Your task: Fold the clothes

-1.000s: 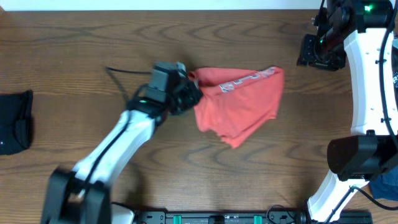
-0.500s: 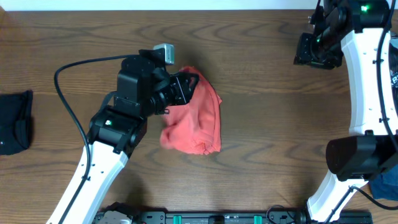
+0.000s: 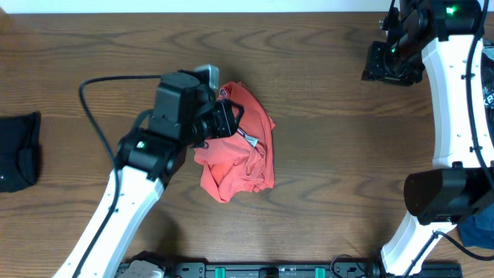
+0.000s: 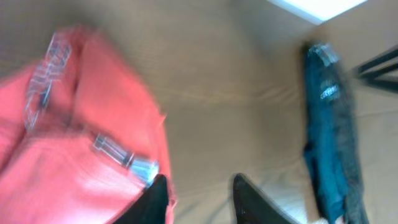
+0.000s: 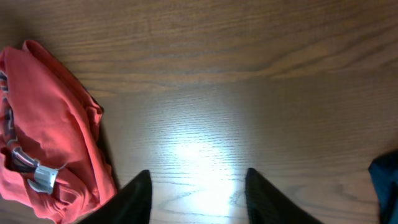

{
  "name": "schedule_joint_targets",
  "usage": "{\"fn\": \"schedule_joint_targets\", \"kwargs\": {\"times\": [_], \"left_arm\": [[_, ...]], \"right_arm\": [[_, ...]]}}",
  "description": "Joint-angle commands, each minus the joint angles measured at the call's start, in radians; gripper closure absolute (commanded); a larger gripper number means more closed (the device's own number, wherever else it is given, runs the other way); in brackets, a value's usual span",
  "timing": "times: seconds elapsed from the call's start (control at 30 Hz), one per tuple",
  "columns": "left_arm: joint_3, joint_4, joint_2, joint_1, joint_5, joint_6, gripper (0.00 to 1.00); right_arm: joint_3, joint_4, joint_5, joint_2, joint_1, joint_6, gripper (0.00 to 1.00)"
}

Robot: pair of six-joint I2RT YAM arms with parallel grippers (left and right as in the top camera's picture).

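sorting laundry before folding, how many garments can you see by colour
coral-red T-shirt: 1
black garment: 1
blue garment, only a corner showing at the lower right edge of the overhead view: 1
total: 3

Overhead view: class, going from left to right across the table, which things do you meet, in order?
black garment → coral-red T-shirt → right claw
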Motion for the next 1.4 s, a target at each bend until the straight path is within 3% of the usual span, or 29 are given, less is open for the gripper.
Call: {"fn": "schedule_joint_targets", "kwargs": {"times": [0.0,0.07,0.17,0.33,0.37,0.4,0.43,0.7,0.73,0.87,1.0,1.07,1.1,1.13,1.17,1.23,1.27,1.33,1.37], "left_arm": [[0.007,-0.067,0.112,-0.002,-0.029,0.036,0.56],[0.007,-0.083,0.164,-0.006,0.006,0.049,0.49],[0.007,-0.085,0.248,-0.019,0.050,0.058,0.34],[0.007,-0.084,0.332,-0.060,0.053,0.058,0.29],[0.007,-0.080,0.341,-0.069,0.053,0.058,0.22],[0.007,-0.077,0.346,-0.075,0.053,0.058,0.06],[0.007,-0.078,0.351,-0.081,0.053,0.058,0.01],[0.007,-0.080,0.402,-0.133,0.053,0.056,0.01],[0.007,-0.080,0.414,-0.140,0.053,0.056,0.04],[0.007,-0.080,0.455,-0.161,0.054,0.056,0.39],[0.007,-0.071,0.474,-0.166,0.069,0.057,0.54],[0.007,-0.060,0.475,-0.166,0.071,0.056,0.77],[0.007,-0.050,0.475,-0.166,0.074,0.056,0.81],[0.007,-0.045,0.475,-0.166,0.081,0.055,0.78],[0.007,-0.042,0.475,-0.166,0.090,0.051,0.56],[0.007,-0.037,0.475,-0.166,0.122,0.049,0.53],[0.007,-0.036,0.475,-0.166,0.128,0.049,0.62],[0.007,-0.035,0.475,-0.166,0.138,0.049,0.94],[0.007,-0.035,0.475,-0.166,0.143,0.048,0.94]], "right_arm": [[0.003,0.003,-0.005,-0.002,0.017,-0.002,0.48],[0.003,0.003,-0.005,-0.002,0.017,-0.002,0.43],[0.003,0.002,-0.005,-0.002,0.017,-0.002,0.43],[0.003,0.002,-0.005,-0.002,0.017,-0.014,0.42],[0.003,0.002,-0.005,-0.002,0.017,-0.018,0.42],[0.003,0.002,-0.005,-0.002,0.017,-0.018,0.42],[0.003,0.002,-0.005,-0.002,0.017,-0.018,0.41],[0.003,0.001,-0.005,-0.002,0.018,-0.025,0.39],[0.003,0.000,-0.005,-0.002,0.018,-0.025,0.39],[0.003,0.002,-0.005,-0.002,0.018,-0.026,0.40],[0.003,-0.002,-0.005,-0.002,0.018,-0.026,0.41],[0.003,-0.002,-0.005,-0.002,0.018,-0.027,0.42],[0.003,-0.002,-0.005,-0.002,0.018,-0.027,0.42],[0.003,-0.002,-0.005,-0.002,0.018,-0.027,0.42],[0.003,-0.003,-0.005,-0.002,0.018,-0.027,0.42],[0.003,-0.005,-0.005,-0.002,0.018,-0.027,0.42],[0.003,-0.006,-0.005,-0.002,0.018,-0.028,0.42],[0.003,-0.007,-0.005,-0.002,0.018,-0.028,0.42],[0.003,-0.007,-0.005,-0.002,0.018,-0.028,0.43]]}}
